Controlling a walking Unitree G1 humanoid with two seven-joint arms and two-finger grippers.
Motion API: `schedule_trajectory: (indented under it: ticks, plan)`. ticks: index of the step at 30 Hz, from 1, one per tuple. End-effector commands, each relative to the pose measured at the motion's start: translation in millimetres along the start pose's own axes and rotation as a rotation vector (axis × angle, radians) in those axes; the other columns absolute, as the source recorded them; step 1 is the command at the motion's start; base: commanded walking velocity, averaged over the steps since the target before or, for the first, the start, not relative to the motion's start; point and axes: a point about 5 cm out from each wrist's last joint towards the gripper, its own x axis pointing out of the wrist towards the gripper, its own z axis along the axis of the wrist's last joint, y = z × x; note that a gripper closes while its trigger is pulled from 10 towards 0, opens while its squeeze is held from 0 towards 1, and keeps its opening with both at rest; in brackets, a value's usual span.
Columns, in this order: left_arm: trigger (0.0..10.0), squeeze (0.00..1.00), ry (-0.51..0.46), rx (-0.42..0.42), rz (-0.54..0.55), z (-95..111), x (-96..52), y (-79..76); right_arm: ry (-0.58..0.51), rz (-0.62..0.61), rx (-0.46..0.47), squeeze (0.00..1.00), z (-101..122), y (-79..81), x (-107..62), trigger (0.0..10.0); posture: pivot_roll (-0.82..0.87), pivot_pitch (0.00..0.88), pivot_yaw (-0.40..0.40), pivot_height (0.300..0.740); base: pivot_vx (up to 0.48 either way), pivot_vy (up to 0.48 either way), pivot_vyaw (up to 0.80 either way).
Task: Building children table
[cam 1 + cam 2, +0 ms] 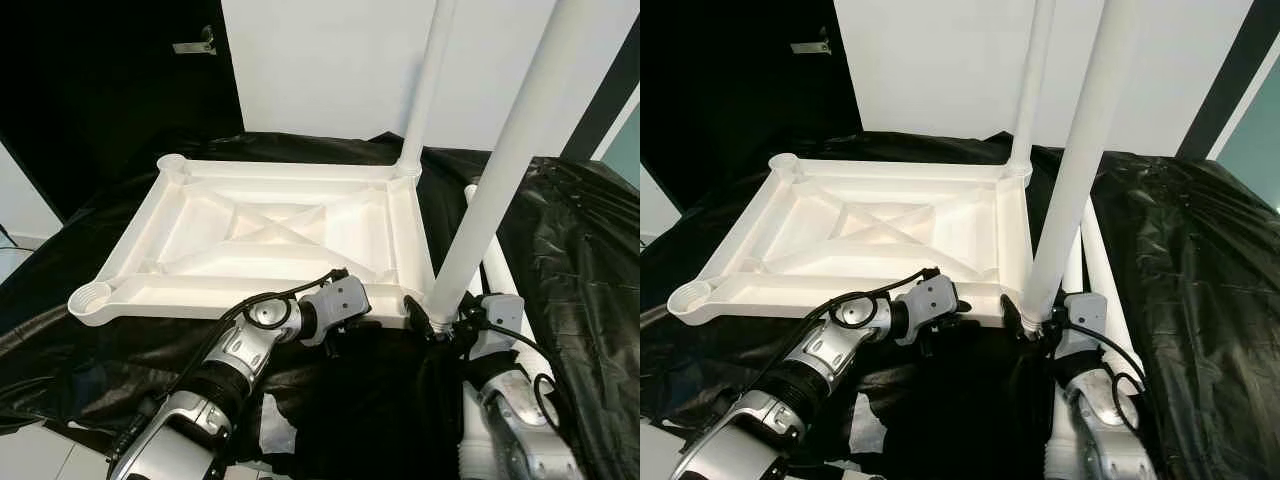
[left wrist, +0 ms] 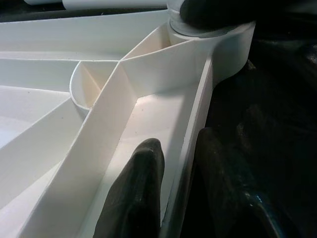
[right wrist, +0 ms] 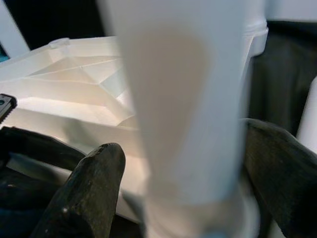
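Observation:
A white plastic table top lies upside down on a black sheet. One white leg stands upright in its far right corner socket. A second leg stands at the near right corner, and my right gripper is open around its base, one black finger on each side. My left gripper is shut on the table top's near rim, one finger inside the rim and one outside.
Two more white legs lie on the black sheet right of the table top. The near left socket and far left socket hold nothing. A white wall stands behind, with a dark doorway at the left.

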Motion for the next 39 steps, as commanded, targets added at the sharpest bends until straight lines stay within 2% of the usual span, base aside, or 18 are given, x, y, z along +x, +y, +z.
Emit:
schedule_trajectory:
  ticks: [1, 4, 7, 9, 11, 12, 13, 14, 22, 29, 30, 31, 32, 33, 34, 36, 37, 39]
  plan:
    - [10.0, 0.00, 0.145, -0.112, -0.145, -38.3, 8.5, -33.3, 0.008, 0.045, 0.015, 0.00, -1.0, -0.8, -0.1, 10.0, -0.01, 0.000, -0.019, 0.740, 0.000, 0.000, 0.00]
    - [10.0, 0.00, 0.146, -0.109, -0.146, -38.0, 8.8, -32.9, 0.069, 0.258, -0.043, 0.00, 2.5, -13.5, -5.9, 10.0, -0.01, 0.000, -0.018, 0.740, 0.000, 0.000, 0.00]
    - [10.0, 0.00, 0.145, -0.108, -0.146, -37.7, 8.8, -32.6, 0.082, 0.288, -0.057, 0.00, 3.7, -17.5, -6.4, 10.0, -0.01, 0.000, -0.018, 0.740, 0.000, 0.000, 0.00]
    - [10.0, 0.00, 0.145, -0.107, -0.143, -37.3, 8.8, -31.9, 0.102, 0.323, -0.091, 0.00, 7.4, -29.2, -4.1, 10.0, -0.01, 0.000, -0.021, 0.740, 0.000, 0.000, 0.00]
    - [10.0, 0.00, 0.145, -0.107, -0.142, -37.3, 8.8, -31.8, 0.109, 0.334, -0.098, 0.00, 8.7, -33.0, -3.2, 10.0, -0.01, 0.000, -0.021, 0.740, 0.000, 0.000, 0.00]
    - [10.0, 0.00, 0.146, -0.108, -0.140, -37.4, 8.6, -31.4, 0.121, 0.367, -0.105, 0.00, 11.1, -38.5, -2.1, 2.7, 0.00, 0.000, -0.022, 0.740, 0.000, 0.000, 0.00]
    - [10.0, 0.00, 0.146, -0.108, -0.140, -37.4, 8.6, -31.4, 0.121, 0.367, -0.105, 0.00, 11.1, -38.5, -2.1, 2.7, 0.00, 0.000, -0.022, 0.740, 0.000, 0.000, 0.00]
    - [10.0, 0.00, 0.146, -0.109, -0.139, -37.7, 8.3, -31.3, 0.123, 0.375, -0.103, 0.00, 12.1, -40.6, -1.7, 0.0, 0.00, 0.000, -0.023, 0.740, 0.000, 0.000, 0.00]
    - [10.0, 0.00, 0.146, -0.111, -0.132, -38.0, 7.3, -30.5, 0.131, 0.396, -0.082, 0.00, 13.1, -49.3, -1.8, 0.0, 0.00, 0.000, -0.023, 0.740, 0.000, 0.000, 0.00]
    - [10.0, 0.00, 0.145, -0.110, -0.134, -38.0, 6.7, -30.6, 0.129, 0.417, 0.020, 0.00, 4.6, -27.9, -10.6, 0.0, 0.00, 0.000, -0.020, 0.740, 0.000, 0.000, 0.00]
    - [10.0, 0.00, 0.146, -0.110, -0.135, -38.3, 6.6, -30.9, 0.115, 0.411, 0.059, 0.00, 2.3, -16.5, -13.7, 0.0, 0.00, 0.000, -0.018, 0.740, 0.000, 0.000, 0.00]
    - [10.0, 0.00, 0.147, -0.110, -0.136, -38.6, 6.3, -31.2, 0.085, 0.352, 0.092, 0.00, 0.5, -6.6, -14.6, 0.0, -0.01, 0.000, -0.017, 0.740, 0.000, 0.000, 0.00]
    - [10.0, 0.00, 0.147, -0.110, -0.136, -38.6, 6.3, -31.2, 0.085, 0.352, 0.092, 0.00, 0.5, -6.6, -14.6, 0.0, -0.01, 0.000, -0.017, 0.740, 0.000, 0.000, 0.00]
    - [10.0, 0.00, 0.148, -0.110, -0.138, -38.9, 6.3, -31.5, 0.049, 0.239, 0.112, 0.00, -1.0, -1.7, -13.4, 0.0, -0.01, 0.000, -0.017, 0.740, 0.000, 0.000, 0.00]
    - [10.0, 0.00, 0.148, -0.110, -0.138, -38.9, 6.3, -31.5, 0.049, 0.239, 0.112, 0.00, -1.0, -1.7, -13.4, 0.0, -0.01, 0.000, -0.017, 0.740, 0.000, 0.000, 0.00]
    - [10.0, 0.00, 0.148, -0.111, -0.140, -39.3, 6.1, -32.0, 0.008, -0.067, 0.125, 0.00, -6.1, -3.5, -11.2, 0.0, -0.01, 0.000, -0.015, 0.740, 0.000, 0.000, 0.00]
    - [10.0, 0.00, 0.148, -0.111, -0.140, -39.3, 6.1, -32.0, 0.008, -0.067, 0.125, 0.00, -6.1, -3.5, -11.2, 0.0, -0.01, 0.000, -0.015, 0.740, 0.000, 0.000, 0.00]
    - [10.0, 0.00, 0.148, -0.111, -0.144, -39.3, 6.3, -32.4, -0.002, -0.207, 0.107, 0.00, -9.3, -0.8, -14.0, 0.0, -0.01, 0.000, -0.011, 0.740, 0.000, 0.000, 0.00]
